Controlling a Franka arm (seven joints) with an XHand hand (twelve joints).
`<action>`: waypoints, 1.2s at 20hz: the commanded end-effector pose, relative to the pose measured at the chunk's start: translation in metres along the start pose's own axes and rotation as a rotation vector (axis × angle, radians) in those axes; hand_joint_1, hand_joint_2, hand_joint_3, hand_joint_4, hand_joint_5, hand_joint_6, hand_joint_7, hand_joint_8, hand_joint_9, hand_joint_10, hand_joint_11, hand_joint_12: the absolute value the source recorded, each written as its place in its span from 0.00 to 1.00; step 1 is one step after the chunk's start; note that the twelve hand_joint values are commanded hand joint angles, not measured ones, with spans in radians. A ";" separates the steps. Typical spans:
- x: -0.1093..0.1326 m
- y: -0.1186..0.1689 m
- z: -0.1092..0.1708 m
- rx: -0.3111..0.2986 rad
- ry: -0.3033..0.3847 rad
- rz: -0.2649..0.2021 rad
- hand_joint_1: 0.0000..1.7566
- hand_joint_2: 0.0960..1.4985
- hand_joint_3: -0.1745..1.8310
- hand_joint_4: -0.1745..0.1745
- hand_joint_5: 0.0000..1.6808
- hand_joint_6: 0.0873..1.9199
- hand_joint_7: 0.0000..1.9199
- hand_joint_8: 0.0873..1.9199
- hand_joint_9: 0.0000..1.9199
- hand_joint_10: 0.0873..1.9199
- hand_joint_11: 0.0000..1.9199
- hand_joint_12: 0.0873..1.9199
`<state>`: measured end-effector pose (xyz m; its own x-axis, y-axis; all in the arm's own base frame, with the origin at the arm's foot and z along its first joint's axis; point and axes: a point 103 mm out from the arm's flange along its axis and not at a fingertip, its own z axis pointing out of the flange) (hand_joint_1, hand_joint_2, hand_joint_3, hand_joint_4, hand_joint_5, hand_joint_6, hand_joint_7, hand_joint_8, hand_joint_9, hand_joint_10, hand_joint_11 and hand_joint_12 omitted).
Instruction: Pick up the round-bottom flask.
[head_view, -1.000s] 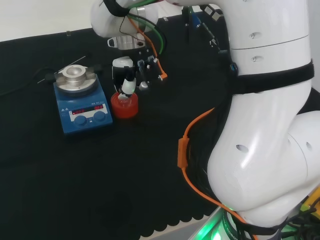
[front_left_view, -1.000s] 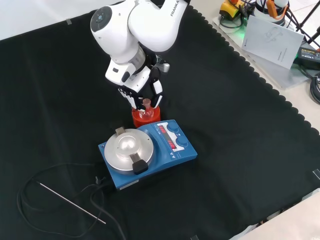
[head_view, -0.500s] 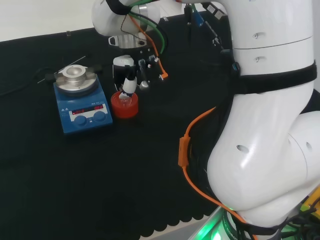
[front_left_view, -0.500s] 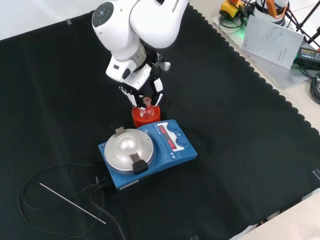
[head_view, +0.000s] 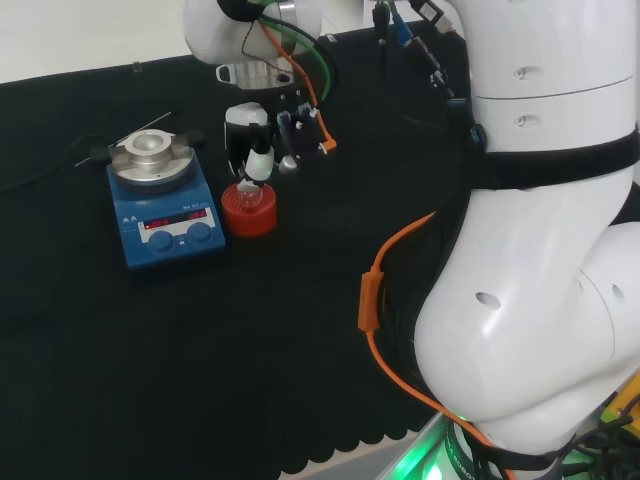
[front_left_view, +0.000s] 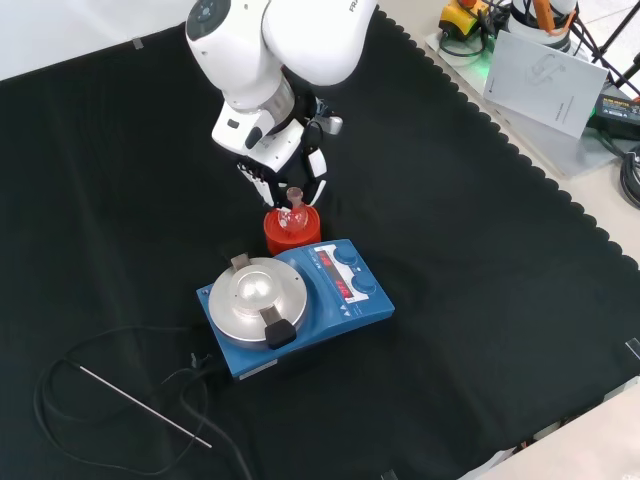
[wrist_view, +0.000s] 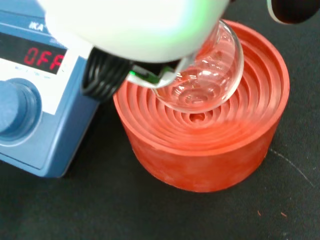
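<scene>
The round-bottom flask (wrist_view: 212, 75) is clear glass. Its bulb hangs tilted just over the red ribbed ring stand (wrist_view: 210, 150), and the wrist view shows a gap above the stand's middle. The black and white hand (front_left_view: 272, 160) comes down from above, with its fingers curled round the flask's neck. In the head view the hand (head_view: 256, 138) is directly above the red stand (head_view: 248, 214), and the flask (head_view: 250, 193) is faint between them. A blurred white part of the hand (wrist_view: 130, 25) hides the neck in the wrist view.
A blue hotplate stirrer (front_left_view: 335, 300) with a round metal top stands right beside the stand, nearer the camera in the front view. A black cable and a thin rod (front_left_view: 140, 405) lie at the lower left there. Papers (front_left_view: 545, 70) lie off the cloth, top right.
The hand has risen slightly, taking the flask with it. The bulb now sits higher over the red stand. The stand and the hotplate have not moved.
</scene>
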<state>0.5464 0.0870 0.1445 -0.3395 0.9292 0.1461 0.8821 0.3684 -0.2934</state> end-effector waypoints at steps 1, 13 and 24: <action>0.009 -0.007 -0.011 -0.012 -0.013 -0.009 0.76 0.23 0.58 0.00 0.80 0.26 0.79 0.24 0.89 0.14 0.83 0.46; 0.023 -0.020 -0.024 -0.028 -0.025 -0.023 0.76 0.22 0.60 0.00 0.81 0.26 0.79 0.25 0.89 0.14 0.83 0.44; 0.031 -0.038 -0.053 -0.050 -0.054 -0.020 0.76 0.21 0.61 0.00 0.81 0.26 0.80 0.26 0.89 0.14 0.83 0.44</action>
<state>0.5255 0.1001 0.1982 -0.3703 0.9220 0.1134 0.8893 0.3871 -0.2436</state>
